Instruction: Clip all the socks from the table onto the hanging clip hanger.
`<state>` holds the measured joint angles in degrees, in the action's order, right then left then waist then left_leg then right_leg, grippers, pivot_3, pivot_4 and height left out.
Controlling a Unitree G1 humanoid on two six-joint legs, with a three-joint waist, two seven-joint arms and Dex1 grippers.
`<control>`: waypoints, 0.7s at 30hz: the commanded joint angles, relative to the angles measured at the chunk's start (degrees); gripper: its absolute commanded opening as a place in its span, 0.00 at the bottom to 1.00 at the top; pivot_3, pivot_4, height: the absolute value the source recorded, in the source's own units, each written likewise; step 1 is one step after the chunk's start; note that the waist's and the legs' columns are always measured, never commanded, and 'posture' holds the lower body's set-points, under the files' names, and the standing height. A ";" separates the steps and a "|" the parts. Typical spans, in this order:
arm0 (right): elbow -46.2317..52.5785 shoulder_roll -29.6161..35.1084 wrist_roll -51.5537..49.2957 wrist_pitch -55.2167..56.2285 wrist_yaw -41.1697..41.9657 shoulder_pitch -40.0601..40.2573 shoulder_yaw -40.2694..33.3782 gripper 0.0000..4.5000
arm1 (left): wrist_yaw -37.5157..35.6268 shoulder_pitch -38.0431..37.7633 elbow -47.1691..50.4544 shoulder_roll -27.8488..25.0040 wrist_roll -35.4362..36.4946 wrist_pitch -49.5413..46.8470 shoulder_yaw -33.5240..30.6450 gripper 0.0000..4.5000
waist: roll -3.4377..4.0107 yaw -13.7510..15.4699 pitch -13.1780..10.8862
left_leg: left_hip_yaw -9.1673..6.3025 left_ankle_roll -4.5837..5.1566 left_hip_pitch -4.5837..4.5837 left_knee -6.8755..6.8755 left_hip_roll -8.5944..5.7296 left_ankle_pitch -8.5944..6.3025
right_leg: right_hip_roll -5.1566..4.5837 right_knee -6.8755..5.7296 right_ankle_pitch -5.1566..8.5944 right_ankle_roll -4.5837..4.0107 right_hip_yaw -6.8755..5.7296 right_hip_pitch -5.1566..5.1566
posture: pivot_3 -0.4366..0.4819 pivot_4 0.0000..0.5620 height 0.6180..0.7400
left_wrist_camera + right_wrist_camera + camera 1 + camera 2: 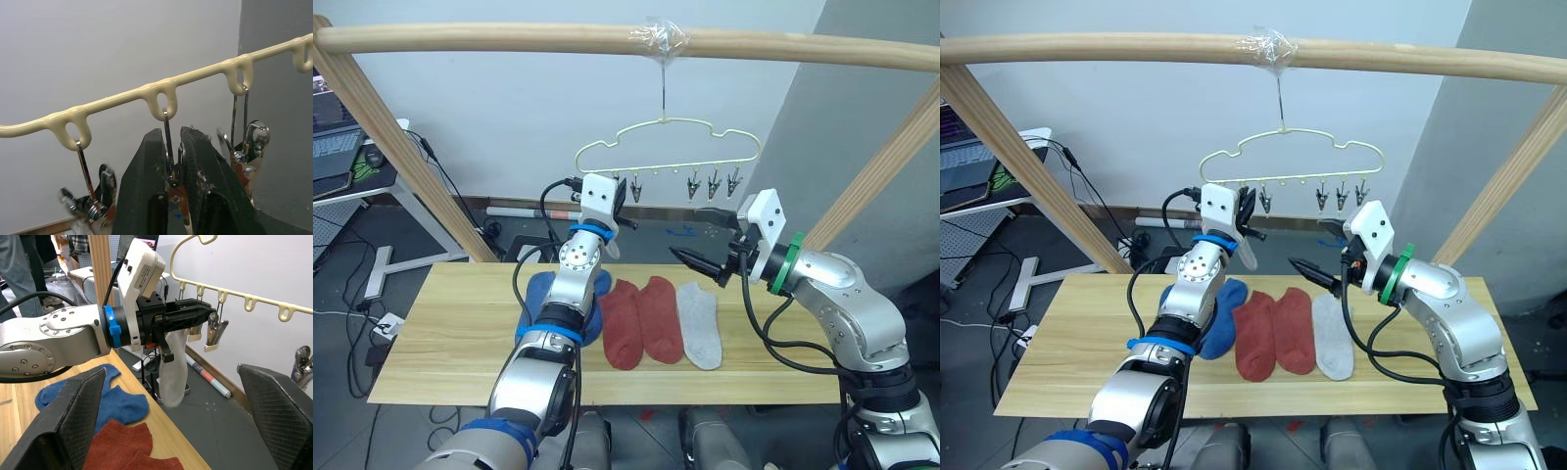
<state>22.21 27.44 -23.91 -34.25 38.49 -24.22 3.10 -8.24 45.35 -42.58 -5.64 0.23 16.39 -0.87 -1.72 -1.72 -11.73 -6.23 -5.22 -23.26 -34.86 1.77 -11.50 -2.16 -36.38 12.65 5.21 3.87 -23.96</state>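
Left pincer [195, 316] at the clip hanger [668, 147], a grey sock [173, 363] hanging from it.
No readable writing anywhere. The left wrist view shows its fingers [146, 186] clenched around a clip [172, 181]. The right pincer [705, 240] gapes released beside the hanger. Below the hanger, blue socks [540, 294], red socks [641, 318] and another grey sock [700, 323] lie on the worktop [440, 343].
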 commanded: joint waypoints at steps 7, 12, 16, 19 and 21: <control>-17.55 -2.68 12.91 7.31 -5.44 3.98 8.61 1.00 | -8.33 -3.09 12.68 -2.69 5.89 -13.12 -1.07 0.04 | 0.01 -0.08 0.00 | 0.04 0.00 0.04 0.00 -0.01 0.00 | 0.00 -0.13 0.02 -0.03 0.07 -0.04 | 0.50 0.33 1.00; -36.30 -5.90 19.06 16.51 -6.12 2.40 11.39 1.00 | -13.34 -7.11 26.53 -5.86 13.94 -31.47 -3.47 0.04 | 0.09 -0.30 -0.06 | 0.07 0.03 0.30 0.00 -0.01 0.03 | 0.04 -0.59 0.13 -0.19 0.12 -0.05 | 0.54 0.34 1.00; -45.79 -6.83 20.91 21.75 -3.85 0.68 11.87 1.00 | -14.01 -9.02 33.67 -8.24 15.90 -38.47 -3.87 0.04 | 0.12 -0.42 -0.08 | 0.07 0.11 0.33 -0.03 -0.01 0.10 | 0.05 -0.62 0.10 -0.14 0.13 -0.03 | 0.54 0.34 1.00; -55.96 -6.83 24.15 26.50 -2.90 -1.59 13.22 1.00 | -13.89 -10.42 37.43 -9.13 16.25 -41.31 -3.63 0.04 | 0.12 -0.16 -0.07 | 0.05 0.14 0.38 -0.04 -0.01 0.13 | 0.05 -0.61 0.08 -0.12 0.12 0.05 | 0.57 0.33 1.00; -59.72 -7.44 24.86 28.21 -2.45 -2.67 13.06 1.00 | -13.71 -11.02 38.78 -9.07 16.38 -42.33 -3.56 0.04 | 0.12 -0.05 -0.07 | 0.04 0.14 0.45 -0.03 -0.01 0.13 | 0.05 -0.57 0.09 -0.12 0.10 0.15 | 0.59 0.32 1.00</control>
<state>-35.84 20.25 0.09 -8.36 35.04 -26.04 16.09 -21.97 34.33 -6.35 -14.42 16.09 -25.11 -4.47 -1.61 -1.77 -11.80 -6.20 -5.09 -22.81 -34.88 1.77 -11.37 -2.11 -36.94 12.73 5.08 3.98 -23.80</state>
